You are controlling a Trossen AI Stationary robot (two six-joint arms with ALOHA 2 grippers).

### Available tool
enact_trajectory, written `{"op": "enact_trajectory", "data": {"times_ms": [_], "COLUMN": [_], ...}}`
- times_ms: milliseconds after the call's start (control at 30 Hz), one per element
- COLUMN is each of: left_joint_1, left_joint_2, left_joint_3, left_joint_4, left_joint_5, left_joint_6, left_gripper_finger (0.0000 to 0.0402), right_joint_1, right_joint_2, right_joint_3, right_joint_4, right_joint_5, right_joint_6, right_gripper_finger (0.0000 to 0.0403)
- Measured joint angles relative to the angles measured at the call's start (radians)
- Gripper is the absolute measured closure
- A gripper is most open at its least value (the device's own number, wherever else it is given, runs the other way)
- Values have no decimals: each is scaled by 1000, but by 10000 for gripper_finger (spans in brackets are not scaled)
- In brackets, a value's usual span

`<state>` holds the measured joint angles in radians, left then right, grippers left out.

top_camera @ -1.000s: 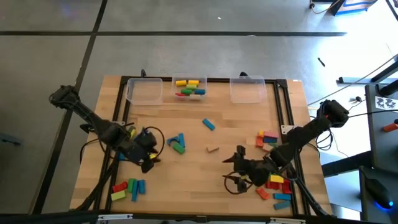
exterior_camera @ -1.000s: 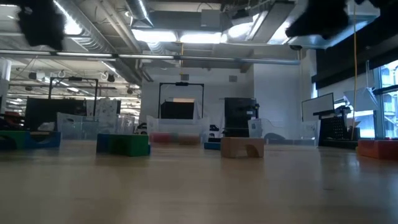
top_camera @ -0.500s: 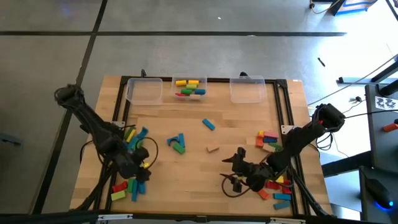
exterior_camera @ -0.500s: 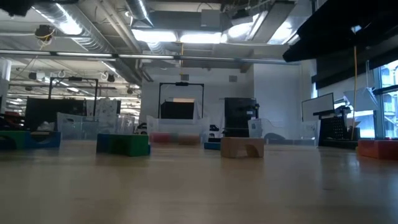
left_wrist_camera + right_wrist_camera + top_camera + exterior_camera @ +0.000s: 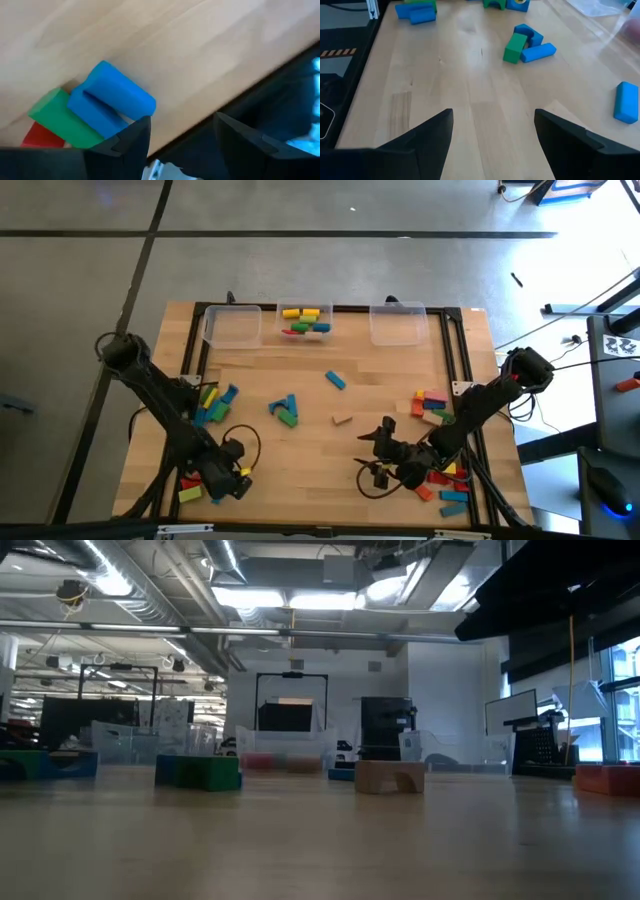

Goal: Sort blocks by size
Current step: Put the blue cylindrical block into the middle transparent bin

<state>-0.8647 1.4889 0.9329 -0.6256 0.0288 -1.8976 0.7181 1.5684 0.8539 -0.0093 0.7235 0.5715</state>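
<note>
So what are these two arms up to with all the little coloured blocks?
They are sorting blocks into clear bins at the table's far edge; only the middle bin holds any so far. The left gripper is open and empty over a pile of blocks at the near left corner. The right gripper waits open beside another pile, holding nothing.

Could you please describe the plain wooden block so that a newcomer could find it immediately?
Start at the wooden table and go to its open middle, nearer the front edge. The unpainted block lies alone there, right of the blue and green cluster; it is the only uncoloured piece in that open space.
</note>
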Motion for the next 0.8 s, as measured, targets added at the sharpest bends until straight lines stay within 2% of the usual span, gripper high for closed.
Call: {"op": "enact_trajectory", "data": {"times_ms": [300, 533, 800], "left_joint_1": [-3, 15, 54], "left_joint_2": [112, 125, 125], "left_joint_3": [0, -10, -51], "left_joint_4": [-20, -84, -66], "left_joint_5": [72, 70, 37], "left_joint_6": [-21, 14, 97], "left_gripper_finger": [192, 192, 192], "right_joint_1": [0, 0, 0], "right_joint_2": [0, 0, 1], "right_joint_3": [0, 0, 0], "right_joint_4": [0, 0, 4], "right_joint_5": [10, 10, 11], "right_joint_6": [0, 0, 0], "right_gripper_finger": [123, 123, 123]}}
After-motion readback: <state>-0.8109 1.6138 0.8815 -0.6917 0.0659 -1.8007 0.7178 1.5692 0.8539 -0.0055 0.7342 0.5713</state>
